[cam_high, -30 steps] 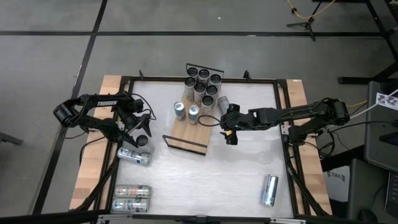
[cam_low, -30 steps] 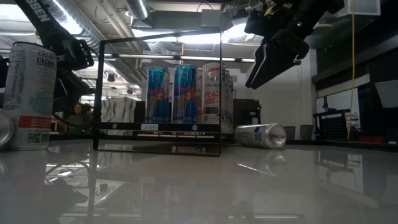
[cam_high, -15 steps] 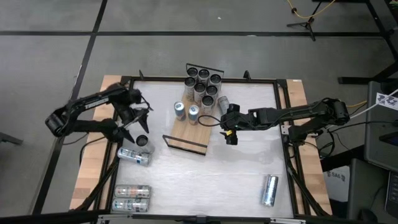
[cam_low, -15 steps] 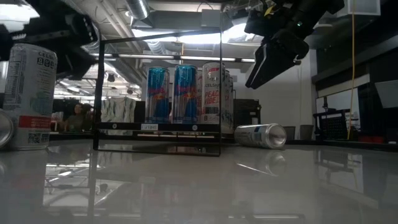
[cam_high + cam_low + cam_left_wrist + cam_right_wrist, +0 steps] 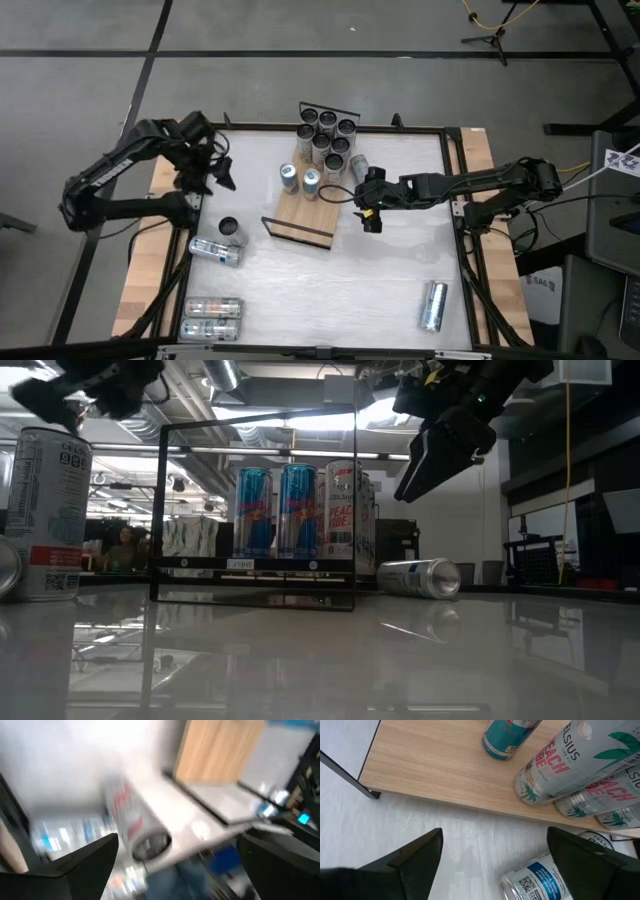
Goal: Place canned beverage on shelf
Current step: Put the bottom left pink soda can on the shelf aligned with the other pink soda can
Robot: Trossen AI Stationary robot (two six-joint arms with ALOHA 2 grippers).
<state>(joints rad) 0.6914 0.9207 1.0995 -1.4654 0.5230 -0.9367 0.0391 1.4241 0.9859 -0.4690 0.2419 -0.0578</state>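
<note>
shelf [image 5: 300,205]: light board mid-tabletop, cans upright at its far end. can [image 5: 540,879]: lying on tabletop just beside shelf's right edge, long axis roughly along that edge. right pincer [image 5: 367,218]: jaws apart, empty, hovering nearest it. left pincer [image 5: 205,172]: apart, empty, far left.

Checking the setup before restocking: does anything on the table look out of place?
Yes. A silver can lies on its side on the white tabletop beside the light-wood shelf, unlike the upright cans there. More cans lie toppled near the front-left corner.
</note>
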